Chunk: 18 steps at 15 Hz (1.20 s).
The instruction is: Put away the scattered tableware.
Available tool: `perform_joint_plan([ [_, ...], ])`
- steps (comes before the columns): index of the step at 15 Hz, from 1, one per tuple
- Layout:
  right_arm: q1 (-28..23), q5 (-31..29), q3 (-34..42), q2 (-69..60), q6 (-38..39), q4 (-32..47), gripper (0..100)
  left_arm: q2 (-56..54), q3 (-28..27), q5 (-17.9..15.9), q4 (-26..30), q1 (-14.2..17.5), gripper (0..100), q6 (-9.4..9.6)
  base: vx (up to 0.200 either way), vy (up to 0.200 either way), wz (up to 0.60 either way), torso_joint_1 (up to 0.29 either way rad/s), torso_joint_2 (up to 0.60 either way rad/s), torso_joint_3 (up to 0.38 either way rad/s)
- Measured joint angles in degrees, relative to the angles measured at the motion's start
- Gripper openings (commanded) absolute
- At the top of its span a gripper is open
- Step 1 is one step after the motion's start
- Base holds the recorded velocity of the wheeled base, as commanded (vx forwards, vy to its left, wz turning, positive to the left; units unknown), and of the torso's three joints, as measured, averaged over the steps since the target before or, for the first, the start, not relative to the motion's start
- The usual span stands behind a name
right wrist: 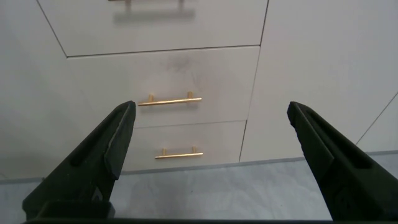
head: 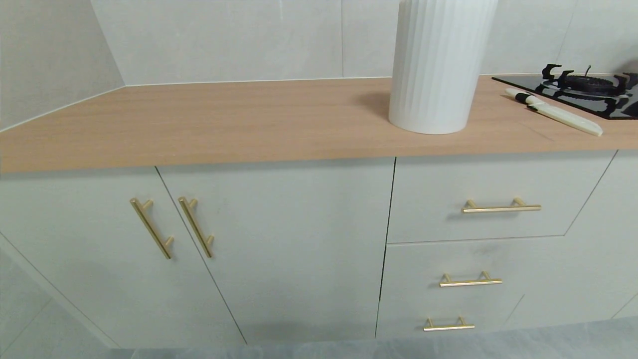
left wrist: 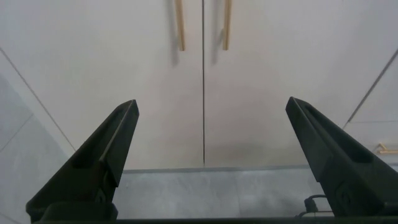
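Observation:
A cream-bladed knife (head: 553, 111) with a black band on its handle lies on the wooden countertop (head: 209, 119) at the far right, beside the stove. My left gripper (left wrist: 211, 106) is open, held low in front of the double cabinet doors (left wrist: 203, 93), with nothing between its fingers. My right gripper (right wrist: 211, 109) is also open and holds nothing, facing the lower drawers (right wrist: 168, 84) with their gold handles.
A tall white ribbed vase (head: 438, 65) stands on the counter right of centre. A black gas stove (head: 588, 87) occupies the far right corner. Below are two cabinet doors (head: 199, 249) and three drawers (head: 498, 199) with gold bar handles. Grey floor tiles run along the base.

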Motion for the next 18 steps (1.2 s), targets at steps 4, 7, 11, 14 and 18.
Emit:
perform_joint_plan([
  [4, 0.05, 0.00, 0.00, 0.00, 0.09, 0.00, 100, 0.00, 0.05, -0.02, -0.05, 0.02, 100, -0.05, 0.000, -0.200, 0.00, 0.004, 0.00, 0.000],
  [7, 0.00, 0.00, 0.00, 0.00, 0.07, 0.00, 100, 0.00, 0.02, 0.00, 0.02, 0.00, 100, -0.05, 0.000, -0.200, 0.00, 0.001, 0.00, 0.002],
  [11, 0.02, 0.00, 0.00, 0.00, 0.09, 0.02, 100, 0.00, 0.00, 0.00, 0.00, 0.00, 100, -0.07, 0.000, -0.050, 0.00, -0.001, 0.00, -0.001],
  [14, -0.06, 0.02, 0.00, 0.00, 0.09, 0.00, 100, 0.00, 0.05, 0.00, 0.02, -0.05, 100, -0.07, 0.000, 0.000, 0.00, 0.000, 0.00, 0.000],
  [18, -0.04, 0.00, 0.00, 0.00, 0.09, 0.00, 100, 0.00, 0.05, 0.02, 0.02, -0.05, 100, -0.07, 0.100, 0.000, 0.00, -0.001, 0.00, 0.000],
])
